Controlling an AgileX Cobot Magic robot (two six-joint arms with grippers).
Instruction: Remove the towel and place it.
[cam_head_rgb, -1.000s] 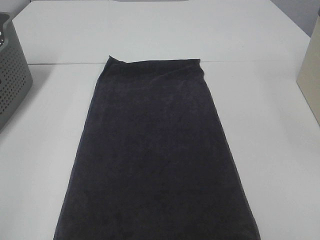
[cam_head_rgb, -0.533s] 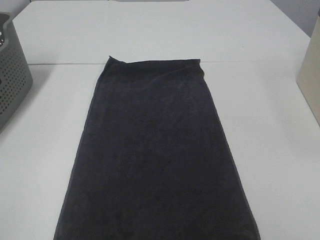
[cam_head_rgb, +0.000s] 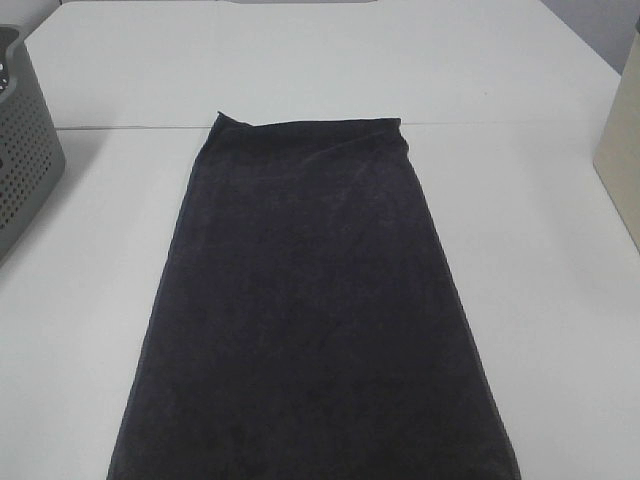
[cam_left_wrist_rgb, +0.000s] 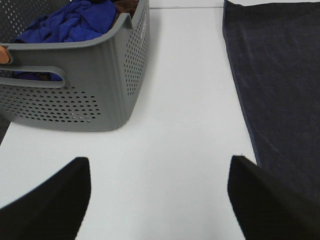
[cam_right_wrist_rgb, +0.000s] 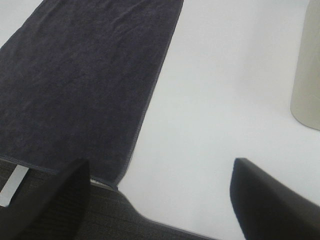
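The dark charcoal towel (cam_head_rgb: 310, 310) lies flat and lengthwise on the white table (cam_head_rgb: 300, 70), from the middle seam to the near edge. It also shows in the left wrist view (cam_left_wrist_rgb: 280, 85) and the right wrist view (cam_right_wrist_rgb: 85, 75). My left gripper (cam_left_wrist_rgb: 160, 200) is open and empty above the bare table between the basket and the towel's left hem. My right gripper (cam_right_wrist_rgb: 160, 200) is open and empty above the near table edge, beside the towel's near right corner. Neither gripper shows in the exterior high view.
A grey perforated basket (cam_head_rgb: 25, 140) stands at the left table edge; the left wrist view shows blue and brown cloth in the basket (cam_left_wrist_rgb: 80, 20). A beige container (cam_head_rgb: 622, 150) stands at the right edge, also seen in the right wrist view (cam_right_wrist_rgb: 306, 70).
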